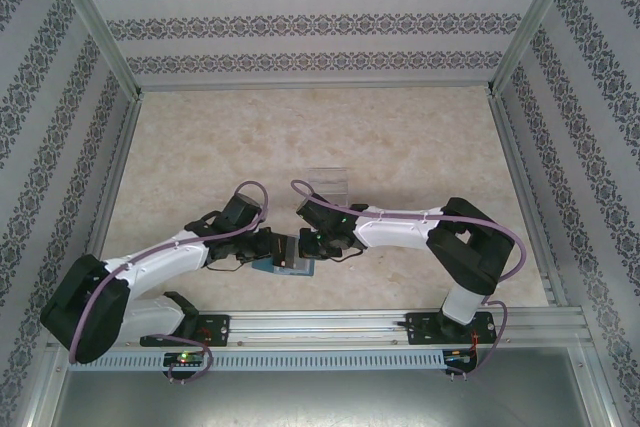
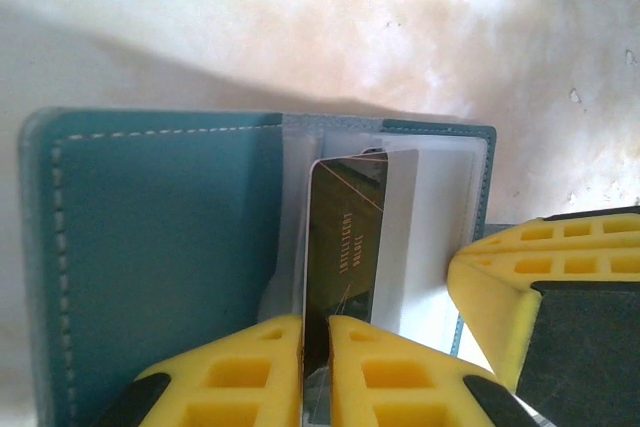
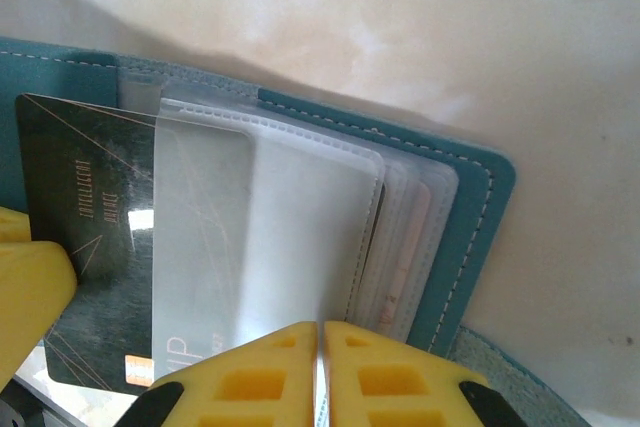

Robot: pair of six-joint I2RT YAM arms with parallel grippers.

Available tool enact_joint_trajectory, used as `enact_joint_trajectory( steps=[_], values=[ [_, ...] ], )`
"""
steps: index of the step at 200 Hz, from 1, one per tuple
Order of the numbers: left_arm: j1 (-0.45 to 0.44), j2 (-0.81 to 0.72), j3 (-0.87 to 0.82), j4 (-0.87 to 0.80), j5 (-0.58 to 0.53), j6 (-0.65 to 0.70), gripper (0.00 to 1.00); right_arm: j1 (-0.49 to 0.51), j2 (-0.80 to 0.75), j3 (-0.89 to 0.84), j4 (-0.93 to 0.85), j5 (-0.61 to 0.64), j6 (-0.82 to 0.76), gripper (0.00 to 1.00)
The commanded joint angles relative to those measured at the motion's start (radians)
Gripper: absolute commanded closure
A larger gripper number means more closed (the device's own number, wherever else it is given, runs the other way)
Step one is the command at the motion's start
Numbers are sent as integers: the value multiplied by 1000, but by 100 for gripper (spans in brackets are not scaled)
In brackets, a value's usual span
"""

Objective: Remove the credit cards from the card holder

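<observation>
left gripper (image 2: 316,337) pinching dark card (image 2: 345,232), right gripper (image 3: 320,347) clamping card holder (image 2: 150,247)

Shows white moulded shells on the left arm (image 1: 165,257) and right arm (image 1: 395,230), with black joints and wrist housings. Carries a mauve cable (image 1: 516,245) along each arm. Ends in the left pincer (image 2: 315,332) and right pincer (image 3: 320,332), both yellow, moulded with rectangular pockets, black farther back. Stands on black bases (image 1: 200,329), with a small green light (image 1: 183,357) beneath the left one.
</observation>
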Motion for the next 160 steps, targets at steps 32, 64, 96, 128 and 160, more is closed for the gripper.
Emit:
enact_joint_trajectory(
  steps=[32,64,96,128,160],
  values=[
    [15,-58,-9,-104,-57,36,87,10,7,-3,-59,25,6,87],
    [16,-69,2,-129,-66,57,88,10,7,0,-66,25,2,87],
    [17,-69,23,-173,-82,78,90,10,9,2,-68,25,2,87],
    [17,-71,53,-235,-105,111,91,10,8,6,-72,26,0,87],
    [17,-69,91,-305,-124,143,91,10,6,11,-79,26,-2,87]
  ],
)
